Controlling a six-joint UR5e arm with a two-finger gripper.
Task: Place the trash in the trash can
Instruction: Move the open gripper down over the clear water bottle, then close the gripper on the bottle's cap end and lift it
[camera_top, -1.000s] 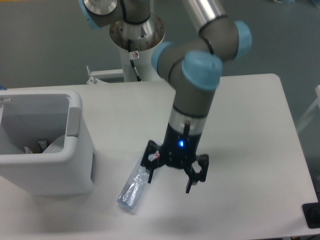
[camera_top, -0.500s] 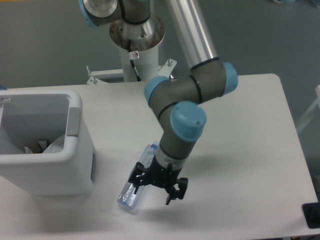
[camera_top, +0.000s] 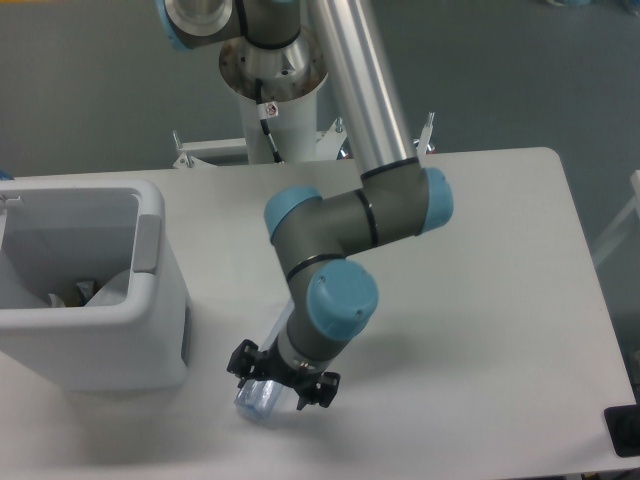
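The crushed clear plastic bottle lies on the white table near its front edge; its lower end and a strip of its upper part show, the middle hidden under the gripper. My gripper is low over it, fingers spread open on either side of the bottle. The white trash can with a grey side panel stands at the left. A whitish crumpled wrapper lies inside it.
The robot's base column stands at the back behind the table. The table's front edge runs just below the bottle. A dark object sits at the table's front right corner.
The arm has swung left and down. The open gripper moved from right of the bottle to straddle it. The bottle has not moved.
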